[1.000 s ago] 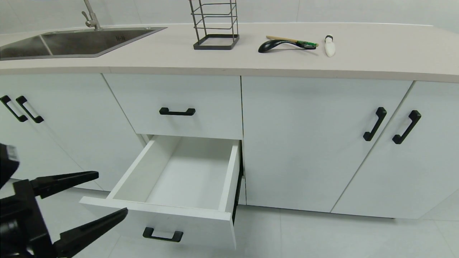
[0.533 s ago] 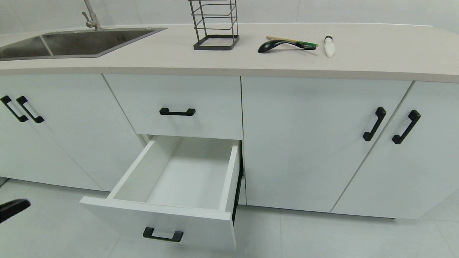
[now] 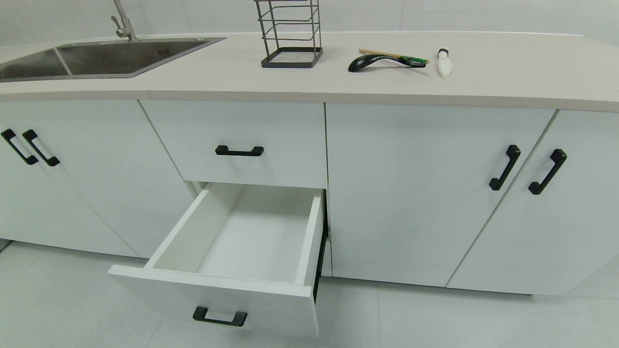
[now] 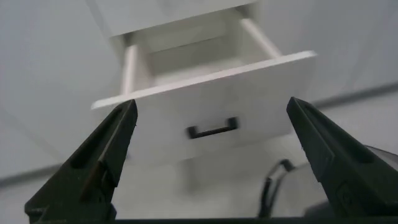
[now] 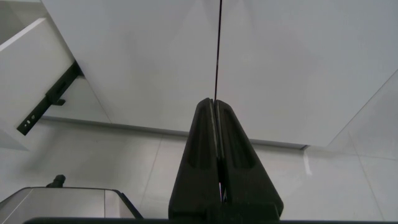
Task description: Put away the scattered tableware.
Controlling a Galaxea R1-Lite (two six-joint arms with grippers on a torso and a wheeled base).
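Observation:
A black spoon (image 3: 375,61), a wooden utensil with a green end (image 3: 394,54) and a small white piece with a black cap (image 3: 444,63) lie on the beige countertop (image 3: 508,67). Below, the lower white drawer (image 3: 271,287) stands pulled out with nothing inside; its black handle (image 3: 219,316) faces front. My left gripper (image 4: 211,112) is open, low in front of the drawer (image 4: 211,93), with nothing between its fingers (image 4: 99,155). My right gripper (image 5: 214,106) is shut on nothing, low before the white cabinet doors (image 5: 280,68).
A black wire rack (image 3: 290,36) stands on the counter left of the utensils. A steel sink (image 3: 96,55) with a faucet (image 3: 122,21) sits at the far left. A shut upper drawer (image 3: 239,140) is above the pulled-out one. Grey tiled floor (image 3: 459,319) lies in front.
My left gripper, seen open at the lower left of the head view a second ago, has drawn back out of that view. Nothing on the counter or the drawer has moved.

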